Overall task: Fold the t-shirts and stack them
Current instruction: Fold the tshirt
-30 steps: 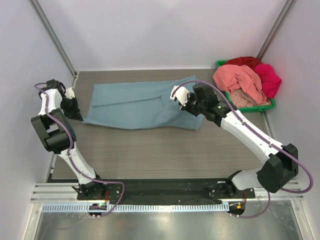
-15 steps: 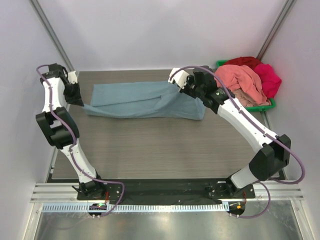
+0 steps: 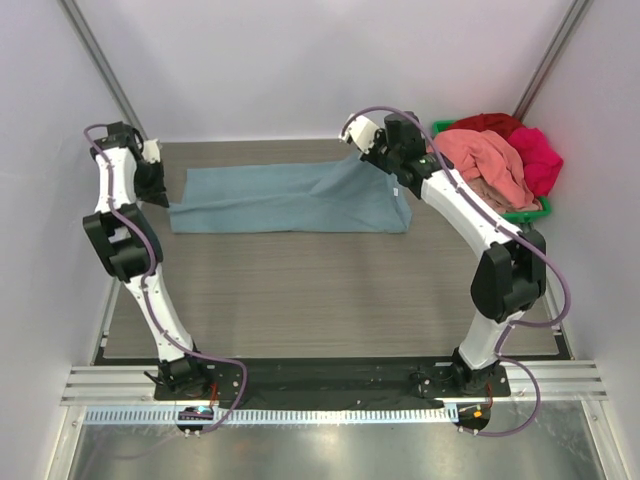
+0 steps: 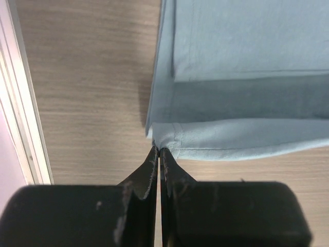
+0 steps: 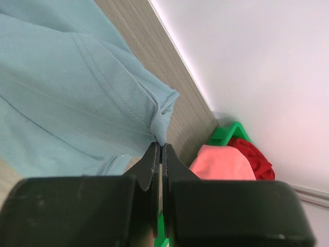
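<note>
Blue-grey t-shirt (image 3: pixel 285 198) spans worktop (image 3: pixel 300 290); left end effector (image 4: pixel 158 150) and right end effector (image 5: pixel 158 145) pinch its corners, green bin (image 3: pixel 540 211) nearby.

blue-grey tee (image 3: pixel 285 198): long strip, flat across far half of table (image 3: pixel 300 290)
left gripper (image 3: pixel 162 196): at tee's 9 o'clock corner
right gripper (image 3: pixel 358 156): at tee's 1 o'clock edge, cloth lifted there
green bin (image 3: pixel 541 209): table's 2 o'clock corner
bin load: salmon-pink tee (image 3: pixel 485 160), magenta tee (image 3: pixel 538 155), red tee (image 3: pixel 488 123), heaped

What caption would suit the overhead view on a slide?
Left fingers and right fingers pinch opposite ends of the blue-grey t-shirt laid across the table; more t-shirts fill the green bin.
</note>
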